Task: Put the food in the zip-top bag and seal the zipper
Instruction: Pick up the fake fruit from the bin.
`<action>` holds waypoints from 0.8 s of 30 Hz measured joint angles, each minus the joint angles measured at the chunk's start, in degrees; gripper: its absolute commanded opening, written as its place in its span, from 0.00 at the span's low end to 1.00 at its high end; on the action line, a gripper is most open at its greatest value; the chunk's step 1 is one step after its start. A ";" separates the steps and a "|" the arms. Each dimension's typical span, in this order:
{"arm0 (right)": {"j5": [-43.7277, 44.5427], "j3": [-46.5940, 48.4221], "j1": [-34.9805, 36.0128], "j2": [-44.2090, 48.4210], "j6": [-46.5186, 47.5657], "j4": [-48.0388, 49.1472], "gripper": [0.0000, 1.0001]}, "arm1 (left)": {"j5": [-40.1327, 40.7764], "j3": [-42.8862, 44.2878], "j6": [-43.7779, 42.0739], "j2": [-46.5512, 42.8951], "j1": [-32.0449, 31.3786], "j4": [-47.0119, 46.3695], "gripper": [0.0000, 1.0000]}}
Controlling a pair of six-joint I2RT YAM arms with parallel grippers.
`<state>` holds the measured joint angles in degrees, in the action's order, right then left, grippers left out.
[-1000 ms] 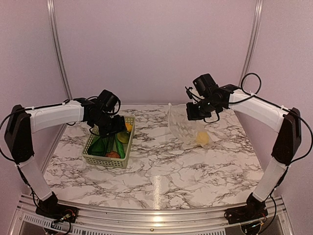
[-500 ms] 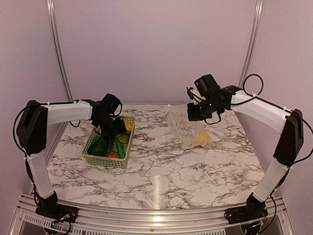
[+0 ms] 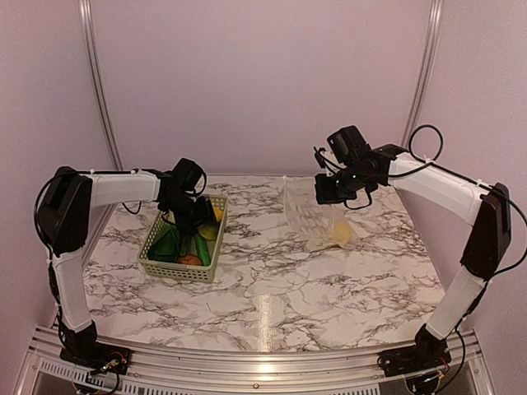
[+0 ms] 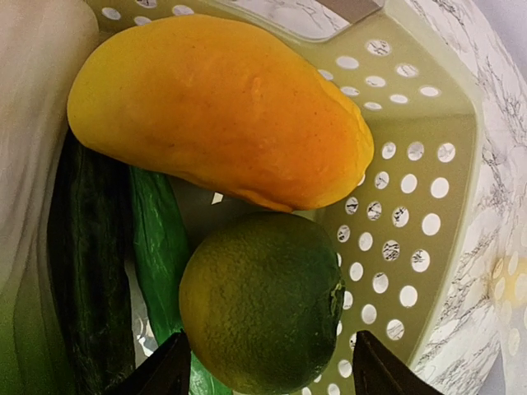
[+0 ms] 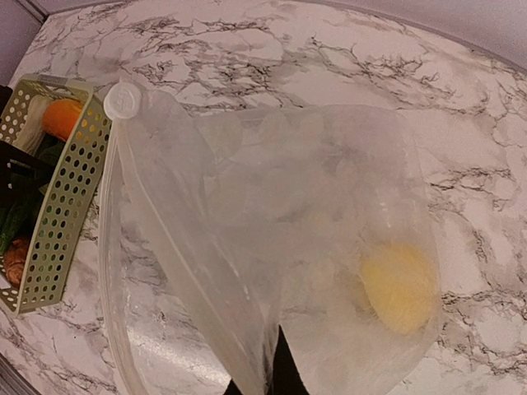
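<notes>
Holding side: the right pincer point(image 3: 331, 194) is seen clamped shut on the mouth edge of the clear crinkly zip-top bag point(image 3: 311, 216).
Bag position: the bag is held up by that edge at the right of the white, grey-veined marble counter point(image 3: 272, 284); its lower end is rested on the counter, well apart from the basket.
Bag contents: a round yellow lemon point(image 5: 399, 288) is seen through the plastic at the low end.
Zipper: the thin whitish ridged strip point(image 5: 185, 234) is run from a white round end tab point(image 5: 122, 100) down to the right pincer's dark fingers point(image 5: 262, 380); whether it is pressed shut cannot be told.
Left pincer point(image 4: 268, 377): it is lowered into the far end of the pale green perforated plastic basket point(image 3: 177, 271) with its jaws apart, one fingertip point(image 4: 165, 374) on either side of a round green citrus fruit point(image 4: 262, 300); contact cannot be told.
Basket contents: an orange-yellow mango-shaped fruit point(image 4: 218, 107) is laid against the green fruit; long dark green pieces point(image 4: 86, 271) are laid alongside; a reddish-brown round piece point(image 3: 189, 260) is seen at the near end.
</notes>
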<state>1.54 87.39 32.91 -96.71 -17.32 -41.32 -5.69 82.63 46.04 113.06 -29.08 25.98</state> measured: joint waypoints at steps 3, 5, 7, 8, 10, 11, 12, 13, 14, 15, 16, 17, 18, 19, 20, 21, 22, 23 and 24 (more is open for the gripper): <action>-0.02 -0.35 0.00 0.17 -0.04 -0.02 0.01 | -0.42 0.26 0.02 0.31 0.04 -0.52 0.68; -0.04 -0.68 0.00 0.42 -0.13 -0.02 0.01 | -0.52 0.26 0.02 0.55 0.07 -0.79 0.69; -0.09 -1.11 0.00 0.76 -0.24 -0.02 0.01 | -0.76 0.50 0.07 1.05 0.07 -0.87 0.72; -0.11 -1.38 0.00 1.01 -0.26 0.00 0.01 | -0.85 0.70 0.09 1.33 0.04 -0.90 0.72; -0.20 -1.53 0.00 1.38 -0.42 -0.09 0.01 | -1.40 1.01 0.39 2.08 0.07 -1.22 0.72; -0.22 -1.55 0.00 1.53 -0.46 -0.07 0.01 | -1.68 1.01 0.63 2.38 0.09 -1.49 0.72; -0.24 -1.70 0.00 1.77 -0.48 -0.02 0.01 | -1.86 1.01 0.94 2.62 0.11 -1.70 0.72; -0.24 -1.95 0.00 2.03 -0.57 -0.02 0.01 | -1.99 1.05 1.16 2.75 0.11 -1.88 0.72; -0.24 -2.21 0.00 2.25 -0.66 -0.02 0.01 | -2.01 1.14 1.36 2.78 0.15 -1.95 0.72; -0.28 -2.45 0.00 2.40 -0.68 0.00 0.01 | -2.01 1.25 1.49 2.78 0.15 -1.95 0.72; -0.39 -2.64 0.00 2.51 -0.70 0.00 0.01 | -2.01 1.42 1.57 2.86 0.17 -1.97 0.71; -0.46 -2.86 0.00 2.60 -0.72 -0.02 0.01 | -2.03 1.62 1.62 3.02 0.17 -2.03 0.68; -0.59 -3.13 0.00 2.75 -0.85 -0.02 0.01 | -2.05 1.79 1.75 3.21 0.17 -2.14 0.66; -0.63 -3.30 0.02 2.84 -0.90 -0.02 0.01 | -2.05 1.92 1.92 3.37 0.17 -2.19 0.64; -0.66 -3.43 0.07 2.93 -0.96 -0.07 0.01 | -2.03 1.97 2.05 3.43 0.20 -2.25 0.62; -0.68 -3.54 0.11 2.99 -1.05 -0.04 0.01 | -2.12 1.97 2.16 3.45 0.24 -2.27 0.59; -0.74 -3.67 0.17 3.13 -1.09 -0.04 0.01 | -2.21 1.97 2.29 3.45 0.26 -2.43 0.56; -0.81 -3.78 0.24 3.23 -1.14 -0.07 0.01 | -2.25 1.97 2.29 3.43 0.28 -2.60 0.55; -0.87 -3.82 0.31 3.30 -1.16 -0.09 0.01 | -2.27 1.95 2.54 3.43 0.28 -2.73 0.54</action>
<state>0.67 83.57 33.21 -93.41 -18.48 -41.41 -7.97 84.58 48.58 116.49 -28.80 23.24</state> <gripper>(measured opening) 0.014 0.583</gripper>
